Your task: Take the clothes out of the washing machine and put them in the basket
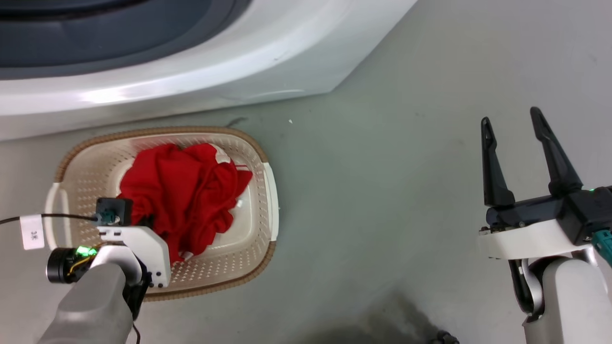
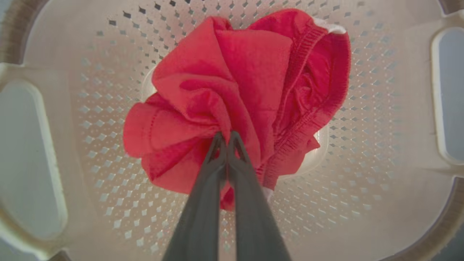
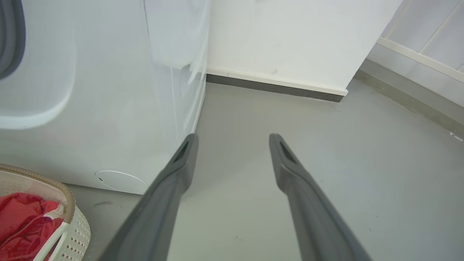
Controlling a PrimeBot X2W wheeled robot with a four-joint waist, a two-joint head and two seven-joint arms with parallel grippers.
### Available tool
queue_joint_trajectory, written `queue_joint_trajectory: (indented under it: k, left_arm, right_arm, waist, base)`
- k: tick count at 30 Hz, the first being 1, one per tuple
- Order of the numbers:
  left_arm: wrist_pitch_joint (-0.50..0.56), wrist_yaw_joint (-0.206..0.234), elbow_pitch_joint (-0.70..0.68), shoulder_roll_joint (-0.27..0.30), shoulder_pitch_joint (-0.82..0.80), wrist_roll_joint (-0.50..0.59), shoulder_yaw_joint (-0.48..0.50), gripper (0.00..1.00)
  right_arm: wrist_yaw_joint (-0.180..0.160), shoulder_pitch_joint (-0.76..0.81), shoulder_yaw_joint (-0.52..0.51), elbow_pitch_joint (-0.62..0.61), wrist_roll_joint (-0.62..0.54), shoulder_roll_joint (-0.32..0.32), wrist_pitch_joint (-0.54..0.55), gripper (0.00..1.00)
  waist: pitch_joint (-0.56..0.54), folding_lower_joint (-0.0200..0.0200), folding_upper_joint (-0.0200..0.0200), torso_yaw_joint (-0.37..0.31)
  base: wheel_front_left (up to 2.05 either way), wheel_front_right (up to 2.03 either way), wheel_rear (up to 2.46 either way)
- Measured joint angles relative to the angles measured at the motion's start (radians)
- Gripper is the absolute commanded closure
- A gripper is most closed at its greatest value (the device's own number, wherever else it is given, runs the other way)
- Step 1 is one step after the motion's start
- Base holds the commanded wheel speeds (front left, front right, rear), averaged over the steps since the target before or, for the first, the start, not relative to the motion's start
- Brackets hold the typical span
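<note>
Within the basket [image 1: 167,130], your left gripper [image 2: 227,135] clamps the red clothes [image 2: 235,72], bunched around its tips. Your right gripper [image 1: 510,115] stands open above the floor [image 1: 382,191]; its wrist view adds the washing machine [image 3: 108,108] front.

The washing machine [image 1: 191,71] runs off the head view at 12 o'clock. The clothes [image 2: 235,90] cover much of the basket [image 2: 362,181] base. The cable tag [image 1: 32,232] print at 9 o'clock is too small to read.

Grey forearms [image 1: 91,306], white wrists [image 1: 143,248], dark fingers [image 1: 554,153]
Right gripper [image 1: 510,114] black at its base, fingers long and tapering; left wrist bears a green light [image 1: 85,251] and a black cable [image 1: 57,216] with a white tag [image 1: 32,232]; teal plug [image 1: 603,241] at right
</note>
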Motion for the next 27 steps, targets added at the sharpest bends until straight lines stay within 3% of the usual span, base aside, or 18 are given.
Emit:
queue_joint_trajectory:
  k: [13, 14, 15, 16, 27]
  left_arm:
    - [-0.009, -0.023, 0.103, -0.049, -0.105, -0.024, 0.003, 1.0]
    - [-0.008, -0.024, 0.105, -0.051, -0.105, -0.027, 0.004, 0.77]
    - [-0.006, -0.025, 0.107, -0.054, -0.105, -0.029, 0.005, 0.16]
    - [-0.01, -0.025, 0.109, -0.057, -0.103, -0.033, 0.006, 0.0]
    - [-0.065, -0.024, 0.067, -0.071, -0.042, -0.073, 0.072, 0.0]
  right_arm:
    - [0.0, -0.022, -0.012, -0.023, -0.001, 0.0, 0.0, 0.0]
    - [0.0, -0.023, -0.01, -0.022, -0.002, 0.0, 0.0, 0.0]
    - [0.0, -0.023, -0.009, -0.02, -0.002, 0.0, 0.0, 0.0]
    - [0.0, -0.024, -0.008, -0.018, -0.002, 0.0, 0.0, 0.0]
    - [0.0, -0.014, -0.011, 0.025, -0.011, 0.0, 0.0, 0.0]
  waist:
    - [0.115, 0.0, 0.0, -0.008]
    - [0.11, 0.0, 0.0, -0.007]
    - [0.104, 0.0, 0.0, -0.007]
    - [0.098, 0.0, 0.0, -0.006]
    - [-0.042, -0.0001, 0.0, 0.005]
  base:
    - [0.0, 0.0, 0.0]
    - [0.0, 0.0, 0.0]
    - [0.0, 0.0, 0.0]
    - [0.0, 0.0, 0.0]
    - [0.0, 0.0, 0.0]
